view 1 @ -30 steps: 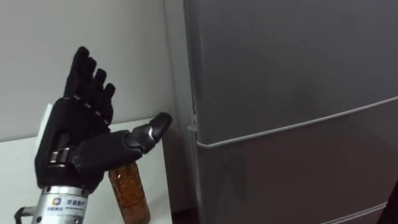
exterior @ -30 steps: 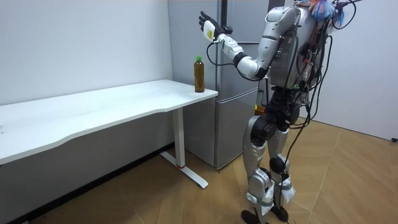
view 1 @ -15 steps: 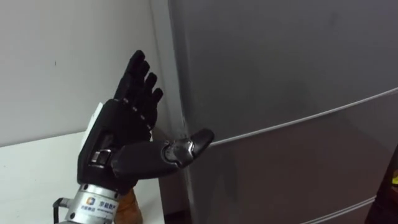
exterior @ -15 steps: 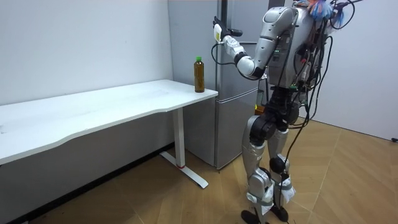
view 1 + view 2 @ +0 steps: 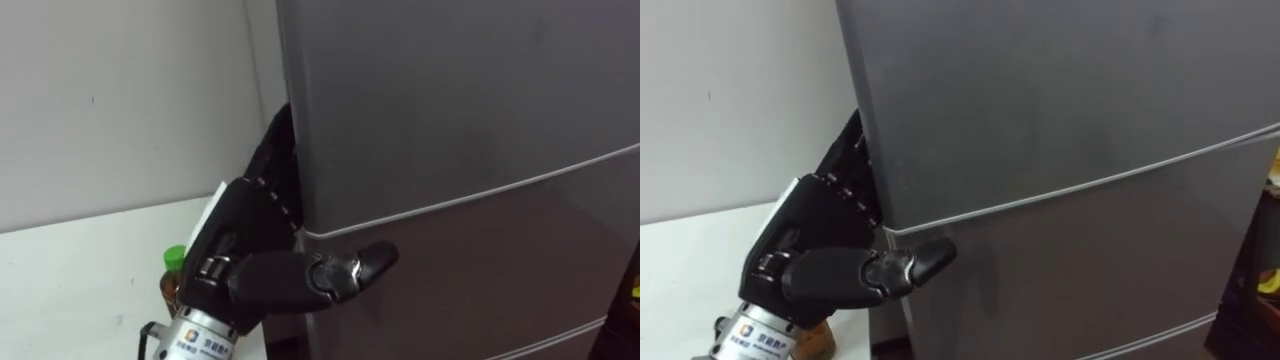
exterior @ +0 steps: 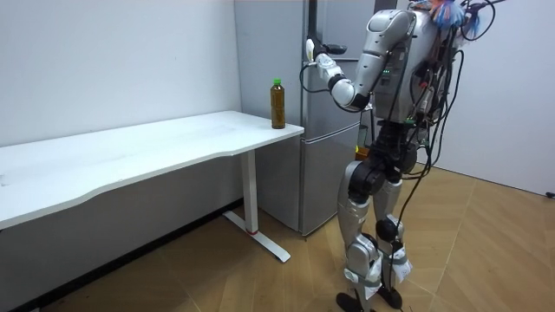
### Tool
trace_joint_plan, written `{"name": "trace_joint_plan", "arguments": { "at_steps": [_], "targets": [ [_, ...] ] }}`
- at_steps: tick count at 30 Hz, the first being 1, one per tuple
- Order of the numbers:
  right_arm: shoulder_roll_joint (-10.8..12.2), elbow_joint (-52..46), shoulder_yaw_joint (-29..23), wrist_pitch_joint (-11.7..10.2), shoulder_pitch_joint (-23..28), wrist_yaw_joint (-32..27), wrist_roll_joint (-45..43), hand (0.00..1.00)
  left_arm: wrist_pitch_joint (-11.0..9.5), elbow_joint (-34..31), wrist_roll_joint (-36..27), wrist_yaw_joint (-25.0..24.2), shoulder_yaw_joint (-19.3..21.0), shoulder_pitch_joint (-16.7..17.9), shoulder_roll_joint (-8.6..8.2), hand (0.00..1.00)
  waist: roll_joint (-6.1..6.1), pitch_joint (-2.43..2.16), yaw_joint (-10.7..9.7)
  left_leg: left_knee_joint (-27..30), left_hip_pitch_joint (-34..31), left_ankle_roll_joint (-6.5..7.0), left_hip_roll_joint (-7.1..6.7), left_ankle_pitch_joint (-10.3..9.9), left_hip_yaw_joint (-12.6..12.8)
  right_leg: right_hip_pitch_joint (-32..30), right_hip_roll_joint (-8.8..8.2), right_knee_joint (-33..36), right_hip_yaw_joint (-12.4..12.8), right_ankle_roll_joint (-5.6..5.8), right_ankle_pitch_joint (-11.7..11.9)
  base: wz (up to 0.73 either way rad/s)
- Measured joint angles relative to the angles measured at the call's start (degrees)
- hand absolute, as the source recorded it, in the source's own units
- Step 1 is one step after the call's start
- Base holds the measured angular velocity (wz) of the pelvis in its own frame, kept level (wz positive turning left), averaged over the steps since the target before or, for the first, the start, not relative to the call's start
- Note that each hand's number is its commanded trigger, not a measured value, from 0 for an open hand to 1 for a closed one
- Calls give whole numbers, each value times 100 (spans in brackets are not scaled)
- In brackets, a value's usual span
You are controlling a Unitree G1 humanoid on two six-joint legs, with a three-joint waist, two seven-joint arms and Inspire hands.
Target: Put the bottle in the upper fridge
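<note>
Left hand (image 5: 240,240): at the grey fridge's (image 5: 450,120) left door edge, fingers hidden behind it, thumb across the front; we cannot tell its grip. Bottle (image 6: 277,102): room view shows it upright on the white table's (image 6: 156,143) right corner. 0.5 s ago the hand was spread open, short of the edge.

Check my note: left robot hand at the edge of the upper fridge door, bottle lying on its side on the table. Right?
No: the bottle stands upright on the table, as the room view shows. The left robot hand is at the edge of the upper fridge door.
</note>
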Motion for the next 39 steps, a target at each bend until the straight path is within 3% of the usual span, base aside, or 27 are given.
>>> {"name": "trace_joint_plan", "arguments": {
  "at_steps": [1,2,3,4,5,12,15,20,21,24,26,27,28,30,39],
  "targets": [
    [-1,-1,0,9,0,0,4,0,2,0,1,0,-6,0,-1,36,4,-2,0,5,-12,0,0,0,0,-10,0,0,-5,1,0,0],
    [-5,-1,8,11,-6,0,5,0,-2,-5,1,0,-8,0,-8,62,13,-9,2,7,-30,0,-1,0,0,-25,-1,1,-10,1,1,0],
    [-6,-1,23,12,-12,0,5,0,-4,-4,1,0,-5,0,-9,73,17,-11,2,7,-34,0,-2,0,0,-28,-1,1,-12,1,1,0],
    [-10,-1,43,12,-13,0,6,0,-4,-4,1,0,0,0,-9,92,18,-12,3,6,-35,0,-2,0,0,-28,-2,0,-13,1,1,0],
    [-12,-2,49,12,-16,0,5,0,-2,-2,1,0,14,0,-7,100,21,-14,6,6,-39,0,-3,0,0,-29,-2,-2,-15,1,1,4],
    [-51,-2,117,12,-24,37,63,0,2,42,-8,3,-5,8,2,100,35,-22,24,4,-62,1,-12,0,26,-44,-8,-8,7,2,1,3],
    [-59,-7,172,11,-48,43,61,0,-9,55,11,9,-48,14,-75,100,38,-20,26,2,-65,2,-5,1,102,-45,-7,-8,19,3,1,2],
    [-100,-9,181,11,-47,116,88,0,-24,63,16,9,-41,14,-33,100,68,-15,30,2,-63,2,11,1,189,-46,-3,-11,25,3,0,0],
    [-104,-10,188,11,-47,118,89,0,-30,63,16,9,-41,14,-27,97,73,-14,31,1,-64,2,11,1,193,-45,-3,-12,26,3,0,0],
    [-115,-13,205,11,-50,136,88,0,-34,63,11,9,-42,14,-32,67,81,-15,31,-3,-64,2,11,1,203,-45,-3,-13,31,3,-1,0],
    [-121,-13,208,11,-50,155,98,0,-35,63,10,9,-38,14,-33,56,82,-15,31,-3,-63,2,11,1,206,-45,-4,-15,33,3,-1,0],
    [-124,-13,213,11,-50,161,106,0,-35,63,10,9,-38,14,-32,38,82,-15,32,-5,-63,2,11,1,206,-45,-4,-15,32,3,-1,0],
    [-124,-13,213,11,-51,162,107,0,-35,63,10,9,-38,13,-32,14,82,-15,32,-5,-63,2,11,1,206,-45,-4,-15,32,3,-1,0],
    [-124,-12,216,11,-50,164,131,0,-38,63,-2,9,-49,10,-37,0,82,-15,30,-5,-62,2,11,1,207,-45,-4,-15,33,3,-1,0],
    [-146,-9,217,12,-45,214,203,0,-12,65,-1,2,-255,6,-72,0,123,2,30,-3,-57,2,15,1,218,-52,-4,-7,40,4,-1,0]
  ]
}}
